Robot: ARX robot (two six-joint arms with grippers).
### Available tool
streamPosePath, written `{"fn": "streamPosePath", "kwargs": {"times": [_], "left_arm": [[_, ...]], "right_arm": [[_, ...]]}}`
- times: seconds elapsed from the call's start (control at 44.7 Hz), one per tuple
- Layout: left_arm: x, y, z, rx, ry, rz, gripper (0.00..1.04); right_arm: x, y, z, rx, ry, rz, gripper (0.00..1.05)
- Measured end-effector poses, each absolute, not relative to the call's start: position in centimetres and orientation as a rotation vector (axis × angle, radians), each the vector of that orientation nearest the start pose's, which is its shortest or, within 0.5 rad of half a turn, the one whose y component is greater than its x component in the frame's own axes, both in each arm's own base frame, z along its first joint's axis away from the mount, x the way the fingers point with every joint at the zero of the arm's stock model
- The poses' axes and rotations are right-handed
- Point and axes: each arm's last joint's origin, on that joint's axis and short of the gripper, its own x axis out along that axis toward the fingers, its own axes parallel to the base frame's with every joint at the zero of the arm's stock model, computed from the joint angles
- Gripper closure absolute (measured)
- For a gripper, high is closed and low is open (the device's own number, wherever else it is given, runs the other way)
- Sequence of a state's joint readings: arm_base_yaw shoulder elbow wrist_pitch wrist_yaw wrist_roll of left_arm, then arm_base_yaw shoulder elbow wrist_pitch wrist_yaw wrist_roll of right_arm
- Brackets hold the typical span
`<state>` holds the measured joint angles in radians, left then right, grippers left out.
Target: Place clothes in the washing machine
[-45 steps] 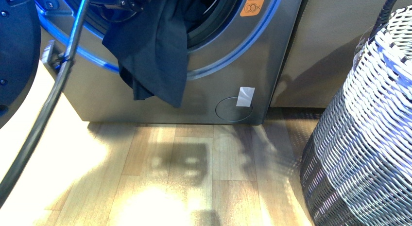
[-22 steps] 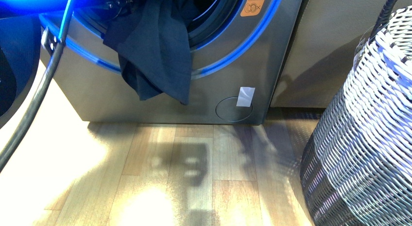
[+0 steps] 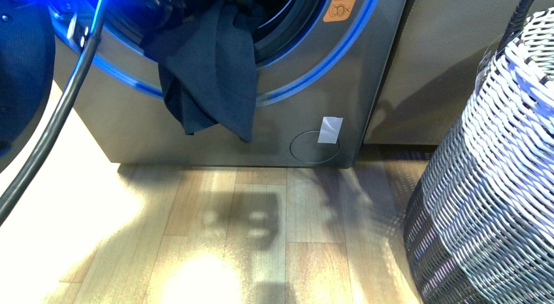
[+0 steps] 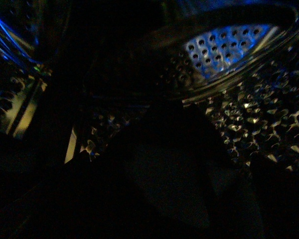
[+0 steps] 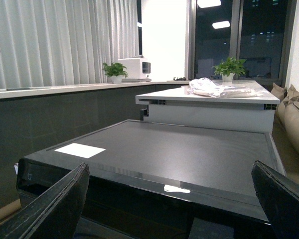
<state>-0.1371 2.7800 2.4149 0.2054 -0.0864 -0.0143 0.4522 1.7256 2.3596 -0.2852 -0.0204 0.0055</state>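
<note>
The silver-grey washing machine (image 3: 196, 131) fills the top of the front view, with its porthole open and an orange sticker (image 3: 341, 6) on its front. The dark navy clothes (image 3: 212, 75) hang out over the porthole's lower rim and down the machine's front. Their upper part goes into the drum. The left wrist view is mostly dark and shows the perforated steel drum wall (image 4: 229, 45) and a dark piece of the clothes. My left gripper's fingers are lost in that dark. My right gripper (image 5: 169, 209) is open and empty, above the machine's dark top (image 5: 179, 149).
The dark round door (image 3: 19, 75) stands open at the left. A black cable (image 3: 59, 121) slants down past its right side. A grey-brown cabinet (image 3: 444, 62) stands to the right of the machine. A large wicker basket (image 3: 483, 186) stands at the right on the wooden floor (image 3: 261, 252).
The hanging end of the clothes has shifted a little to the right and bunched narrower at the rim. The black cable has swung slightly.
</note>
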Motion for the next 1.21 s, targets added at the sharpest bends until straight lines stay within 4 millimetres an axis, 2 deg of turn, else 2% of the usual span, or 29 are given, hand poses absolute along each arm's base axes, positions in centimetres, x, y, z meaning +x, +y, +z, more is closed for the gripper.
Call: {"fn": "streamPosePath", "kwargs": {"times": [0.067,0.134,0.47,0.671,0.738,1.051,1.208], "left_arm": [[59.4,-7.8,16.7,0.010,0.134,-0.038,0.06],[58.6,-7.7,17.3,0.016,0.134,-0.030,0.06],[54.5,-7.0,16.0,0.050,0.152,-0.034,0.06],[49.4,-6.3,19.1,0.062,0.047,-0.049,0.06],[48.4,-6.1,19.5,0.065,0.032,-0.051,0.06],[44.3,-5.5,19.6,0.079,0.071,-0.086,0.06],[40.5,-4.6,22.8,0.064,0.008,-0.126,0.06]], "right_arm": [[28.2,13.7,59.1,0.081,-0.343,0.469,0.07],[28.2,13.7,59.1,0.081,-0.343,0.469,0.07],[28.2,13.7,59.1,0.081,-0.343,0.469,0.07],[28.2,13.7,59.1,0.081,-0.343,0.469,0.07],[28.2,13.7,59.1,0.081,-0.343,0.469,0.07],[28.2,13.7,59.1,0.081,-0.343,0.469,0.07],[28.2,13.7,59.1,0.081,-0.343,0.469,0.07]]}}
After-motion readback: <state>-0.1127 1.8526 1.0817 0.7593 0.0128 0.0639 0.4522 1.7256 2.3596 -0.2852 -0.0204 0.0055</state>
